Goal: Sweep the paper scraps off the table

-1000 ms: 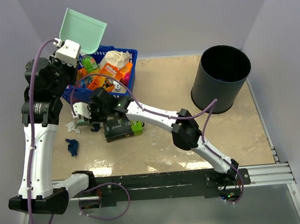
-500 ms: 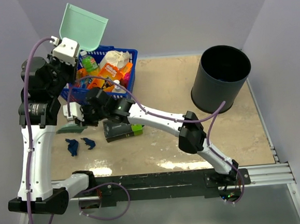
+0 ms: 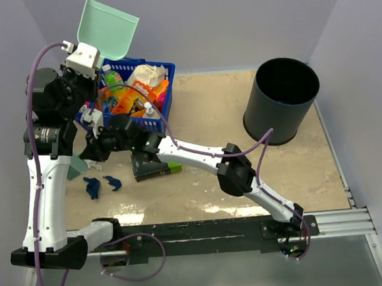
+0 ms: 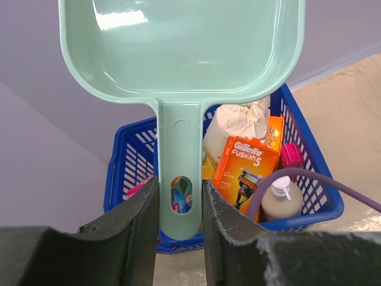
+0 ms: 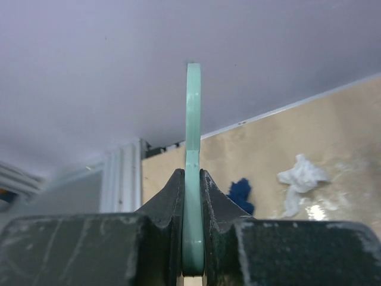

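Observation:
My left gripper (image 3: 86,52) (image 4: 180,205) is shut on the handle of the teal dustpan (image 3: 109,27) (image 4: 178,47), held high and tilted over the back left corner. Well above the table's (image 3: 246,172) left side, my right gripper (image 3: 90,145) (image 5: 193,190) is shut on the teal brush (image 3: 77,164) (image 5: 192,119), seen edge-on in the right wrist view. Two dark blue paper scraps (image 3: 92,187) (image 3: 113,183) lie on the table just in front of the brush. A whitish scrap (image 3: 95,165) (image 5: 300,176) lies beside it, and a blue scrap (image 5: 241,193) shows past the right fingers.
A blue basket (image 3: 140,87) (image 4: 309,137) full of packages stands at the back left, under the dustpan. A green-and-black box (image 3: 154,166) lies under the right forearm. A tall black bin (image 3: 281,99) stands at the back right.
My right gripper has swung left and up with the brush. One dark blue scrap has shifted forward and left, next to the other. The left arm has lifted the dustpan slightly.

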Controlling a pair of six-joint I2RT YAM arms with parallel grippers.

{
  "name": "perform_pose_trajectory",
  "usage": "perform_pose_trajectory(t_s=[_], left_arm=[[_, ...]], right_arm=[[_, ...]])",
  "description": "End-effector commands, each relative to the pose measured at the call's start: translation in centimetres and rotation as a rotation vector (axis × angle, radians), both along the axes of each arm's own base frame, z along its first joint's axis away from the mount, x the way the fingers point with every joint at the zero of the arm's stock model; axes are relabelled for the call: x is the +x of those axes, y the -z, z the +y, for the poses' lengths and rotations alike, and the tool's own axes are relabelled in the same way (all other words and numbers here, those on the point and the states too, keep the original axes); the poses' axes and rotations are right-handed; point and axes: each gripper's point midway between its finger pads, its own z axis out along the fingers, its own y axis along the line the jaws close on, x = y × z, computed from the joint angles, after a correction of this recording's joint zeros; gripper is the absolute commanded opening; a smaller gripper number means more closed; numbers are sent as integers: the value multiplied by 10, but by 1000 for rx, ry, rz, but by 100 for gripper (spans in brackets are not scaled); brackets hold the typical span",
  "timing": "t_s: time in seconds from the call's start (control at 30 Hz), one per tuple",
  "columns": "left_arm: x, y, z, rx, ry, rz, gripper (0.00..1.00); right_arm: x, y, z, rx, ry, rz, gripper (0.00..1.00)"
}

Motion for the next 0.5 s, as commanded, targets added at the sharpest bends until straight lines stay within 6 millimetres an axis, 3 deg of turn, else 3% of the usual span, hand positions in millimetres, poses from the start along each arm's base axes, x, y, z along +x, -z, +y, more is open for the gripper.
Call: perform_pose_trajectory(t_s=[0.0,0.2,0.27,0.3,0.37,0.43,0.47], left_arm=[[-6,-11,-9,-62,41,-34,0],[-11,-12,-12,-79,60,-40,0],[-12,-12,-12,-80,61,-43,0],[-12,-12,-12,-79,61,-42,0],[-12,-9,-14,-80,69,-38,0],[-12,-6,-16,-83,79,-34,0],[-12,-7,-16,-85,82,-38,0]], right_arm=[[6,-19,7,137,90,348,0],[24,34,-3,13,253,482,0],[25,42,-10,-17,267,505,0],[22,60,-15,-55,271,522,0],[20,60,-23,-70,275,544,0],[15,82,-36,-137,290,568,0],[15,72,-43,-131,287,562,0]])
